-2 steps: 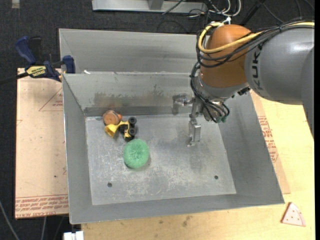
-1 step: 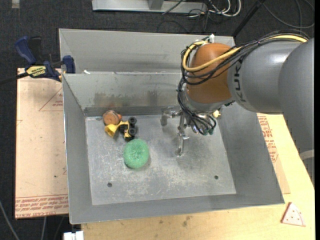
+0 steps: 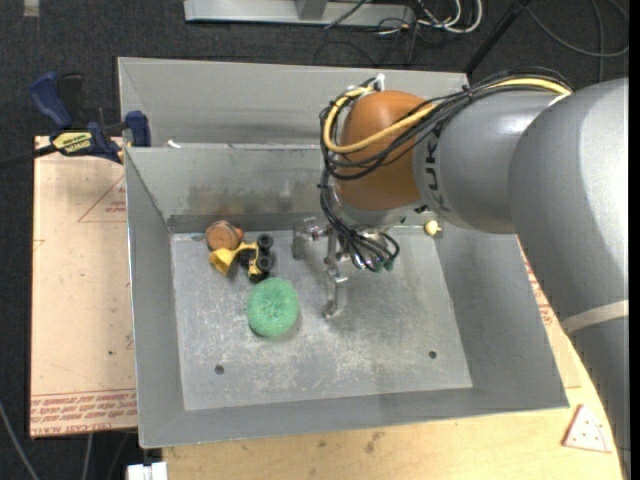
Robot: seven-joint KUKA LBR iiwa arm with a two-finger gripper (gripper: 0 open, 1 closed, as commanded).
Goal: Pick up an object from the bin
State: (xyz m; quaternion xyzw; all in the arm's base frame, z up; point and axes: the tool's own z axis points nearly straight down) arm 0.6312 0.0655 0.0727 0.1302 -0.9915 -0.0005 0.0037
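The grey metal bin (image 3: 450, 368) has the arm's two-finger gripper (image 3: 333, 303) low over bare floor near its middle, hanging under the orange wrist cover. Its jaws stand open (from this angle they read as two separate metal fingers), and nothing shows between them. A green, fuzzy round ball (image 3: 272, 308) lies just beside the gripper at nine o'clock, apart from it. At ten o'clock, near the back wall, sits a small yellow-and-black toy (image 3: 243, 259), with a brown rounded lump (image 3: 222, 234) touching it at its eleven o'clock.
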